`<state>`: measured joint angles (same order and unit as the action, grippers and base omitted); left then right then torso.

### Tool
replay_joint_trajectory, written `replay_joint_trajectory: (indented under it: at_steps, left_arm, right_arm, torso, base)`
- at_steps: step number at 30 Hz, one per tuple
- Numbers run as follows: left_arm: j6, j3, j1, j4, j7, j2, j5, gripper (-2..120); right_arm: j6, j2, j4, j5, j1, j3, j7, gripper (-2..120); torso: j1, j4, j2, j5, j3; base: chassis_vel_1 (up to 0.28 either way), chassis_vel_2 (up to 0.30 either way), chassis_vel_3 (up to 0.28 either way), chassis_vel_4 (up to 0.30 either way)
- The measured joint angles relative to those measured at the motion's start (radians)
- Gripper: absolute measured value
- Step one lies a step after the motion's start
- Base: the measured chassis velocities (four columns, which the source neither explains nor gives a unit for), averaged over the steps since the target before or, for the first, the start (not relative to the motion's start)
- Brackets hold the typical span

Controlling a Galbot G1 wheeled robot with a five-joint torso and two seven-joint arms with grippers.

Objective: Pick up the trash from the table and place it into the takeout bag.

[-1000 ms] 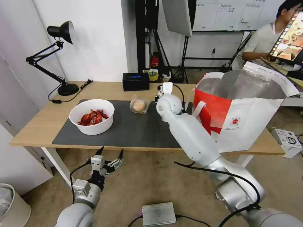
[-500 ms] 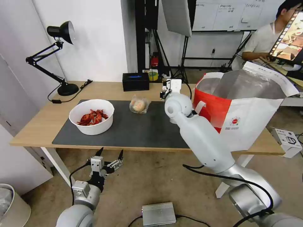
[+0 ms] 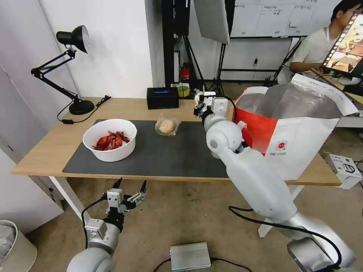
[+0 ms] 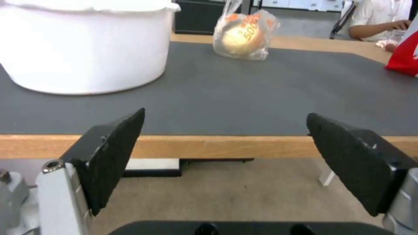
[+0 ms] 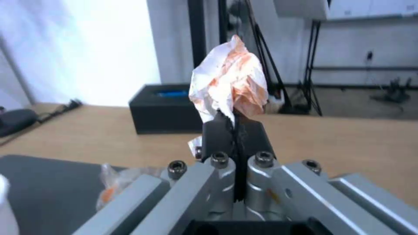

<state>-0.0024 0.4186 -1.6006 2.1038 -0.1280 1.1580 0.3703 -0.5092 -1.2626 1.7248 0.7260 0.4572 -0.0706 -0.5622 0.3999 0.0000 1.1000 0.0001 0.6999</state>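
while the right arm lifts a tissue, the bag waits beside it

with its jaws pressed tight together, the right gripper [image 5: 235,122] pinches a crumpled, orange-stained tissue [image 5: 230,81], which stands up above the fingertips. seen from the head, this gripper [image 3: 202,101] hangs above the far edge of the surface [image 3: 49,147], just beside the bag [image 3: 298,128]. the bag stands open at the robot's right, its foil-lined mouth facing up; its rim lies to the right of the held tissue, so the likely move is a short carry to the right and over the rim. the right arm is by far the nearer one.

a bowl [image 3: 110,139] of red shells and a bagged bun [image 3: 166,126] sit on the dark mat [image 3: 166,158], well apart from each other. the left gripper [image 3: 128,187] hangs low, before the near edge of the surface, jaws wide apart and holding nothing.
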Motion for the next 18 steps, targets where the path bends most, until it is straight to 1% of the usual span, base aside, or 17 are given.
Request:
replay_joint_trajectory:
  at_steps: [2, 4, 6, 8, 10, 13, 14, 15, 18]
  left_arm:
    - [0.0, 0.001, 0.0, 0.001, 0.0, 0.0, 0.0, 100]
    - [-0.001, 0.004, -0.004, 0.007, 0.0, 0.001, -0.002, 100]
    - [-0.001, 0.004, -0.004, 0.008, 0.0, 0.001, -0.003, 100]
    - [-0.002, 0.007, -0.006, 0.01, 0.0, 0.002, -0.007, 100]
    - [-0.002, 0.007, -0.006, 0.01, 0.0, 0.002, -0.007, 100]
    - [-0.015, -0.003, -0.005, 0.01, -0.001, 0.01, -0.01, 100]
    - [-0.015, -0.003, -0.005, 0.01, -0.001, 0.01, -0.01, 100]
    - [-0.018, -0.006, -0.004, 0.009, -0.001, 0.013, -0.011, 100]
    - [-0.019, -0.007, -0.003, 0.008, -0.001, 0.014, -0.011, 100]
  right_arm:
    - [0.008, 0.002, 0.004, -0.007, 0.005, 0.002, 0.007, 0]
    - [0.05, 0.01, 0.027, -0.045, 0.031, 0.013, 0.046, 0]
    - [0.06, 0.012, 0.034, -0.053, 0.037, 0.016, 0.054, 0]
    - [0.111, 0.029, 0.081, -0.1, 0.08, 0.04, 0.096, 0]
    - [0.112, 0.03, 0.083, -0.101, 0.081, 0.041, 0.098, 0]
    - [0.163, 0.068, 0.146, -0.167, 0.153, 0.087, 0.15, 0]
    - [0.163, 0.068, 0.146, -0.167, 0.153, 0.087, 0.15, 0]
    - [0.184, 0.084, 0.171, -0.212, 0.191, 0.115, 0.178, 0]
    - [0.2, 0.099, 0.199, -0.236, 0.24, 0.144, 0.2, 0]
  torso:
    - [0.0, 0.0, 0.0, -0.0001, 0.0]
    - [0.0, 0.0, 0.0, 0.0001, 0.0]
    - [0.0, -0.0001, 0.0, 0.0001, 0.0]
    - [0.0, 0.0, 0.0, 0.0, 0.0]
    - [0.0, 0.0, 0.0, 0.0, 0.0]
    - [0.0, 0.0, 0.0, 0.0, 0.0]
    - [0.0, 0.0, 0.0, 0.0, 0.0]
    - [0.0, 0.0, 0.0, -0.0001, 0.0]
    - [0.0, -0.0001, 0.0, 0.0001, 0.0]
  base:
    - [0.0, 0.0, 0.0, 0.0]
    - [0.0, 0.0, 0.0, 0.0]
    - [0.0, 0.0, 0.0, 0.0]
    - [0.0, 0.0, 0.0, 0.0]
    - [0.0, 0.0, 0.0, 0.0]
    - [0.0, 0.0, 0.0, 0.0]
    - [0.0, 0.0, 0.0, 0.0]
    - [0.0, 0.0, 0.0, 0.0]
    - [0.0, 0.0, 0.0, 0.0]
